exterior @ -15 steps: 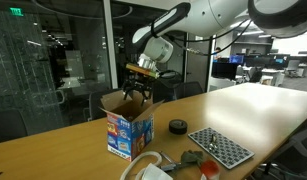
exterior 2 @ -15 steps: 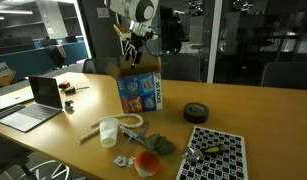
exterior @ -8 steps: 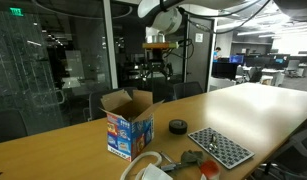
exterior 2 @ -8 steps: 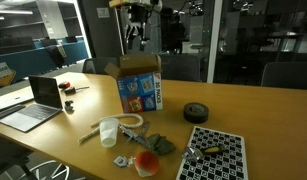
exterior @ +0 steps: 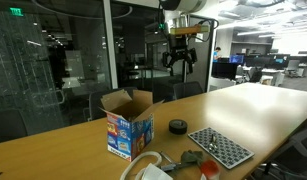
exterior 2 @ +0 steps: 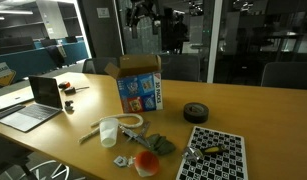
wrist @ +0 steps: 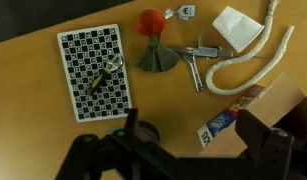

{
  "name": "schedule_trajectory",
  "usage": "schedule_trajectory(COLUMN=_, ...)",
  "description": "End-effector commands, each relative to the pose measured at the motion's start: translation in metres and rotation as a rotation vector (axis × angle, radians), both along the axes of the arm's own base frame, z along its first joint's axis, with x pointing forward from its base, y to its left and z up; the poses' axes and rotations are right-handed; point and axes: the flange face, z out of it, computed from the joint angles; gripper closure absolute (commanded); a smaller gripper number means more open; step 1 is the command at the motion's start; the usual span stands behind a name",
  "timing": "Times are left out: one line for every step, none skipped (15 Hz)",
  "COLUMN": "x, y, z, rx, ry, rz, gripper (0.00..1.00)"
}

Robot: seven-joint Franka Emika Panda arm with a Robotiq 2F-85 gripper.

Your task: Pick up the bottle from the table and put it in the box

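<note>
The cardboard box with blue printed sides stands open on the wooden table in both exterior views (exterior: 128, 130) (exterior 2: 141, 90); its brown flap and blue edge show at the right of the wrist view (wrist: 236, 112). My gripper (exterior: 180, 62) (exterior 2: 143, 14) hangs high above the table, up and to one side of the box. Its jaws (wrist: 193, 140) are open and hold nothing. The bottle is not visible in any view.
A black tape roll (exterior: 178, 126) (exterior 2: 196, 112) (wrist: 141, 131) lies beside the box. A black-and-white checkered board (exterior: 221, 147) (exterior 2: 213, 155) (wrist: 91, 70), a red object (exterior 2: 146, 162) (wrist: 151, 22), a white rope (wrist: 243, 60) and a laptop (exterior 2: 33, 105) lie on the table.
My gripper was low over the open box a second ago. It has risen well above the table and moved sideways away from the box.
</note>
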Motion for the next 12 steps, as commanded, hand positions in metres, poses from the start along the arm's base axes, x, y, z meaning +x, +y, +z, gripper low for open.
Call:
schedule_trajectory(x=-0.052, y=-0.021, z=0.0, rx=0.006, ry=-0.059, rz=0.018, gripper=0.0)
schedule_trajectory(x=-0.066, y=-0.025, z=-0.003, rx=0.017, ry=-0.062, rz=-0.001, gripper=0.0)
schedule_trajectory(x=-0.08, y=-0.029, z=-0.005, rx=0.029, ry=-0.066, rz=-0.016, gripper=0.0)
schedule_trajectory(x=-0.093, y=-0.027, z=-0.01, rx=0.047, ry=-0.07, rz=-0.037, gripper=0.0)
schedule_trajectory(x=-0.107, y=-0.028, z=-0.015, rx=0.057, ry=-0.071, rz=-0.052, gripper=0.0)
schedule_trajectory(x=-0.126, y=-0.037, z=-0.013, rx=0.067, ry=-0.075, rz=-0.063, gripper=0.0)
schedule_trajectory(x=-0.142, y=-0.042, z=-0.015, rx=0.083, ry=-0.086, rz=-0.08, gripper=0.0)
schedule_trajectory(x=-0.156, y=-0.047, z=-0.017, rx=0.113, ry=-0.094, rz=-0.096, gripper=0.0)
schedule_trajectory(x=-0.17, y=-0.052, z=-0.014, rx=0.153, ry=-0.112, rz=-0.112, gripper=0.0)
schedule_trajectory(x=-0.185, y=-0.056, z=-0.012, rx=0.16, ry=-0.122, rz=-0.123, gripper=0.0)
schedule_trajectory(x=-0.196, y=-0.06, z=-0.011, rx=0.162, ry=-0.126, rz=-0.131, gripper=0.0)
schedule_trajectory(x=-0.207, y=-0.065, z=-0.011, rx=0.156, ry=-0.13, rz=-0.138, gripper=0.0)
